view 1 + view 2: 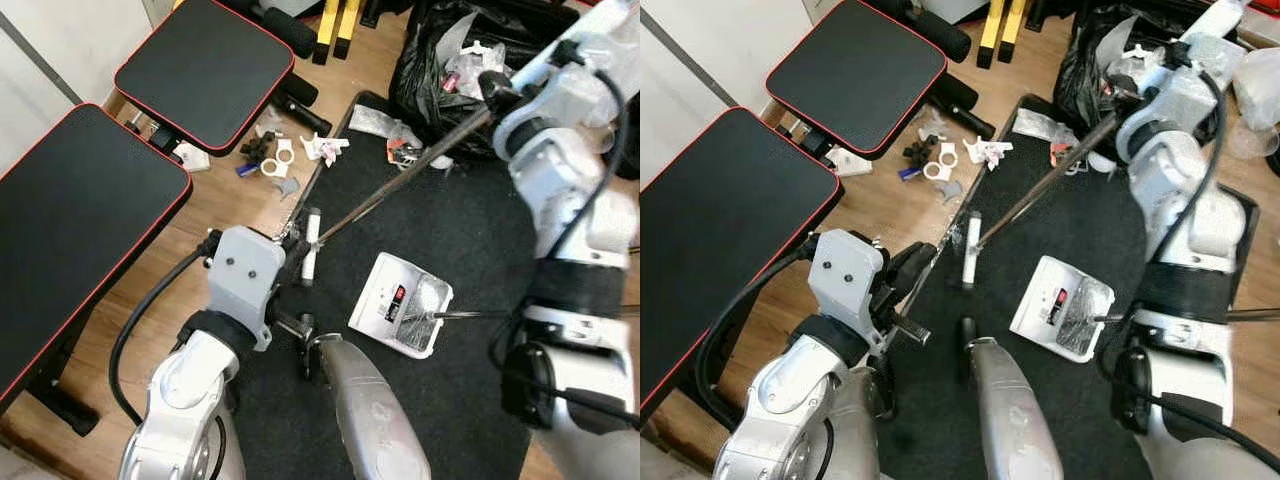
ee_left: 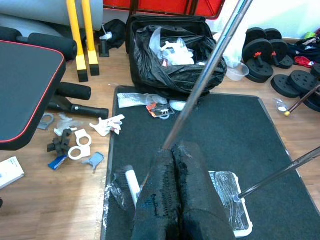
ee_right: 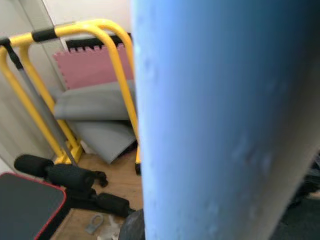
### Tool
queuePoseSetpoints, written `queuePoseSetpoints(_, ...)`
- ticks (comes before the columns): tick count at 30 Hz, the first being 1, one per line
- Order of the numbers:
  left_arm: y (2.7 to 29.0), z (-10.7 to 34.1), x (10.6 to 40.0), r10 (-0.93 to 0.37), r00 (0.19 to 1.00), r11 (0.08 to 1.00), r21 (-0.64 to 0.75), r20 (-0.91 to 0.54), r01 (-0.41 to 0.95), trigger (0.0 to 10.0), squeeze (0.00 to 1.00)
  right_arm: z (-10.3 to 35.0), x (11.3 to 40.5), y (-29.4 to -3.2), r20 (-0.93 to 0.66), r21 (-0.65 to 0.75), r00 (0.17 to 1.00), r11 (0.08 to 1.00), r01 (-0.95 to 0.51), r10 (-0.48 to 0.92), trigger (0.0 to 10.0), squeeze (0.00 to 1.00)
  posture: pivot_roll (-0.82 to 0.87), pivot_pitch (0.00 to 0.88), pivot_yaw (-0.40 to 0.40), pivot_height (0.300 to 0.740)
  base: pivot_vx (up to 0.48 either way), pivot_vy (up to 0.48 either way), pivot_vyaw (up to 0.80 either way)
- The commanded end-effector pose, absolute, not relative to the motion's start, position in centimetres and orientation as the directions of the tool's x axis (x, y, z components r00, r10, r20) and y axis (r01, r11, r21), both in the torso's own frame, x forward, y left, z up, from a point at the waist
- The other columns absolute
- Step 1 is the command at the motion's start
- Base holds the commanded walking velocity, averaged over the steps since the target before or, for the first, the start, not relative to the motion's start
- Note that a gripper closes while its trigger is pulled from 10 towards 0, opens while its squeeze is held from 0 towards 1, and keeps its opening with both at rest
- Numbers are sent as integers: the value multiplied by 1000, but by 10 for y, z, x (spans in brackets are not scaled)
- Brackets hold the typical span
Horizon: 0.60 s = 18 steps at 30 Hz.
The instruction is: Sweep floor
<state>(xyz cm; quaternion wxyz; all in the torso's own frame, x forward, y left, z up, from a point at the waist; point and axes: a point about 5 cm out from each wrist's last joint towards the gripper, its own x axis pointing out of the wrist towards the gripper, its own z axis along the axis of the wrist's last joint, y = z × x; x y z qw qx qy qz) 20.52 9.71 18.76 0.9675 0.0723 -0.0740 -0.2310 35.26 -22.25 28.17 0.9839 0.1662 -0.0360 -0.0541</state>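
The broom (image 1: 345,213) slants across the black floor mat (image 1: 470,240), its long metal handle running from the right gripper (image 1: 492,92) up by the bin bag down to a white head that rests at the mat's left edge. The left gripper (image 2: 177,192) has its two black fingers pressed together, empty, near the lower handle; the right gripper clasps the upper end, though how its fingers sit cannot be told. Just beside the broom head lies a white dustpan (image 1: 402,303) holding crumpled clear plastic and a small red scrap. Beyond the mat an open black rubbish bag (image 2: 167,60) is stuffed with white plastic waste — more litter (image 1: 275,155) is scattered on the wooden floor near two black, red-edged benches (image 1: 205,70).
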Motion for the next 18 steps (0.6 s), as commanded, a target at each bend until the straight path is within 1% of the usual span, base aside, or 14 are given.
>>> queuePoseSetpoints(1, 96, 180, 205, -436, 896, 895, 144, 89, 421, 10000, 0, 287, 348, -227, 40, 346, 992, 933, 100, -122, 10000, 0, -145, 413, -195, 740, 0, 0, 0)
queuePoseSetpoints(6, 96, 180, 206, -435, 896, 896, 144, 91, 420, 10000, 0, 303, 346, -222, 94, 387, 992, 921, 45, -88, 10000, 0, -145, 410, -196, 740, 0, 0, 0)
queuePoseSetpoints(8, 96, 180, 206, -435, 896, 896, 144, 91, 420, 10000, 0, 303, 346, -222, 94, 387, 992, 921, 45, -88, 10000, 0, -145, 410, -196, 740, 0, 0, 0)
queuePoseSetpoints(10, 96, 180, 206, -434, 896, 896, 144, 92, 419, 10000, 0, 321, 343, -217, 158, 420, 986, 908, -14, -59, 10000, 0, -144, 407, -197, 740, 0, 0, 0)
queuePoseSetpoints(11, 96, 180, 206, -434, 896, 896, 144, 92, 419, 10000, 0, 321, 343, -217, 158, 420, 986, 908, -14, -59, 10000, 0, -144, 407, -197, 740, 0, 0, 0)
queuePoseSetpoints(12, 96, 180, 206, -434, 896, 897, 144, 93, 419, 10000, 0, 330, 341, -214, 196, 440, 980, 896, -48, -43, 10000, 0, -144, 406, -196, 740, 0, 0, 0)
queuePoseSetpoints(13, 96, 180, 206, -433, 896, 897, 143, 94, 419, 10000, 0, 341, 339, -209, 256, 473, 967, 873, -117, -9, 10000, 0, -144, 406, -196, 740, 0, 0, 0)
queuePoseSetpoints(18, 96, 180, 206, -434, 896, 897, 143, 94, 419, 10000, 0, 340, 340, -205, 260, 489, 965, 860, -144, 13, 10000, 0, -142, 408, -194, 740, 0, 0, 0)
